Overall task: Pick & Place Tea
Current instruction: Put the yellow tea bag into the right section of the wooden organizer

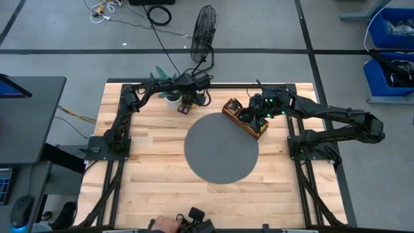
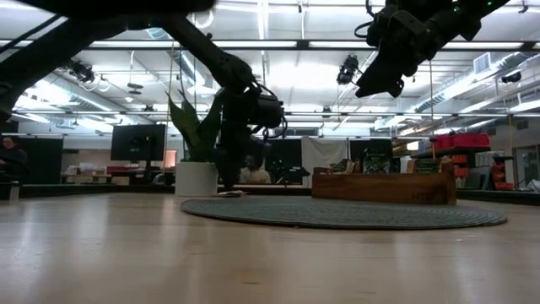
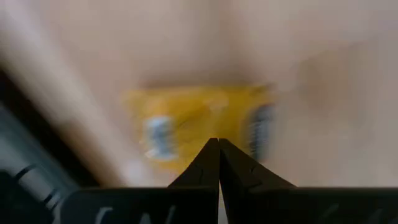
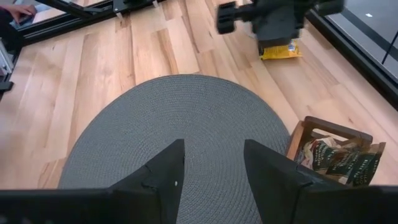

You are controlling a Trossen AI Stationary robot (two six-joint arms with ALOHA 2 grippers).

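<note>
Left pincer [image 1: 184, 107] is closed, tips down on a yellow tea packet [image 3: 186, 127] near the counter's [image 1: 149, 188] far edge. Right pincer [image 4: 211, 171], jaws apart and empty, hovers above the round grey mat [image 1: 220, 147] beside the wooden tray [image 1: 244, 118].

A robot lab or big workshop is shown. A wooden table [image 1: 155, 168] is set in a dark metal frame on a grey floor with cables [image 1: 139, 16] and a fan [image 1: 206, 29]. Blue bins [image 1: 391, 45] are kept at the side. Long ceiling lights [image 2: 278, 42] and computer screens [image 2: 137, 142] are seen behind.
</note>
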